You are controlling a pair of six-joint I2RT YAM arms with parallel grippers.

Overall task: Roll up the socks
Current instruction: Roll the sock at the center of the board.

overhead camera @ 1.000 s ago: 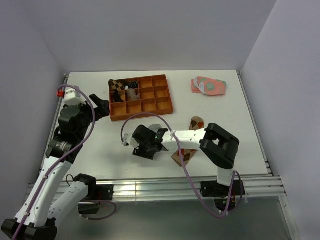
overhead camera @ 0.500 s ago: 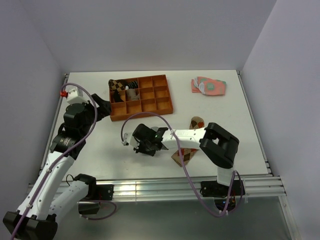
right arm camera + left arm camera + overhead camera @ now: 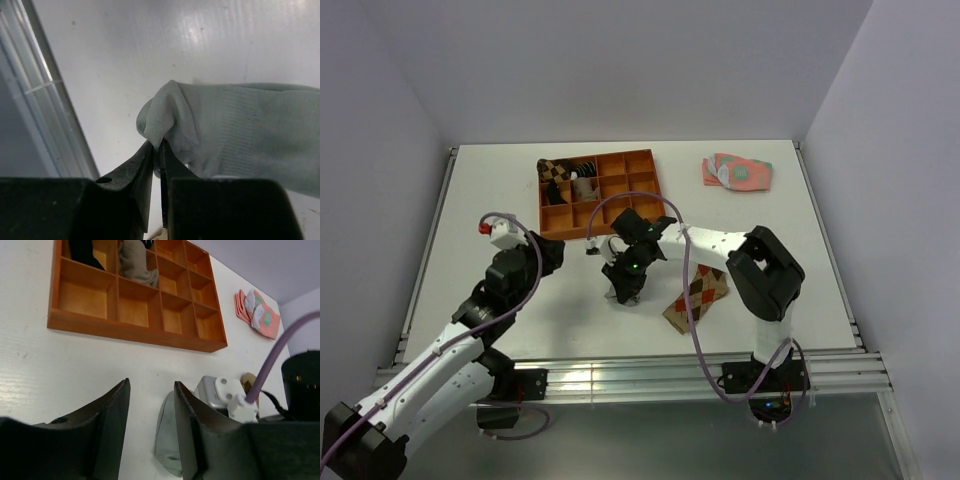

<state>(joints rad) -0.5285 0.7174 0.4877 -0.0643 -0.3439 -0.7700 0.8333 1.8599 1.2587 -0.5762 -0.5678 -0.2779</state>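
Right gripper (image 3: 159,150) is clamped on a fold of the grey sock (image 3: 235,135), with the rest draped beside its fingers. Left gripper (image 3: 151,390) has its jaws apart and holds nothing; the sock is just ahead. A firm pinch and a slow, even turn should roll it tight. Argyle sock (image 3: 698,297) lies to the right of the right gripper, tray (image 3: 605,228) beyond.

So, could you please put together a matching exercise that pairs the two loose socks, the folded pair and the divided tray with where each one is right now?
Things:
1. grey sock
2. argyle sock
3. pink-and-green socks
4. orange tray

Places:
A. flat on the table, by the right arm
B. far middle of the table, socks in its left compartments
C. pinched in the right hand
D. far right corner of the table

Pairs: 1-C, 2-A, 3-D, 4-B
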